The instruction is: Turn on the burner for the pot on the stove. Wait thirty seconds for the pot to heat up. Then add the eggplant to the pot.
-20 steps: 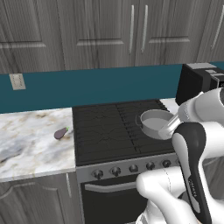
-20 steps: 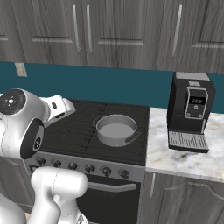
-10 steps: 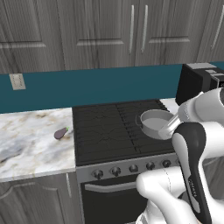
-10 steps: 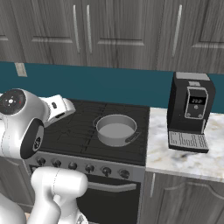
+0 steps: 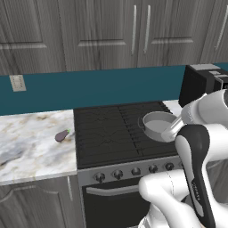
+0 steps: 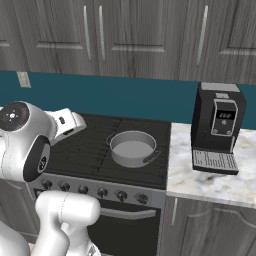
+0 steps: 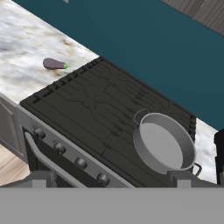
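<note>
The grey pot point(image 5: 156, 124) point(image 6: 132, 147) point(image 7: 164, 143) stands lidless on the right front burner point(image 7: 131, 127) of the black stove point(image 5: 111, 129) point(image 6: 92, 145). Nothing lies inside it. The small purple eggplant point(image 5: 62, 135) point(image 7: 55, 64) rests on the marble counter just left of the cooktop. A row of dark knobs point(image 7: 60, 148) point(image 6: 83, 189) runs along the steel front. My gripper point(image 7: 110, 180) hangs above and in front of the stove. It is open, its fingertips point(image 7: 40, 179) wide apart with nothing between them.
A black coffee machine point(image 6: 218, 127) point(image 5: 200, 82) stands on the counter right of the stove. The marble counter point(image 5: 26, 147) stretches to the left. Grey cabinets hang above a teal backsplash point(image 6: 125, 97). The oven door's bar handle point(image 6: 125, 212) sits below the knobs.
</note>
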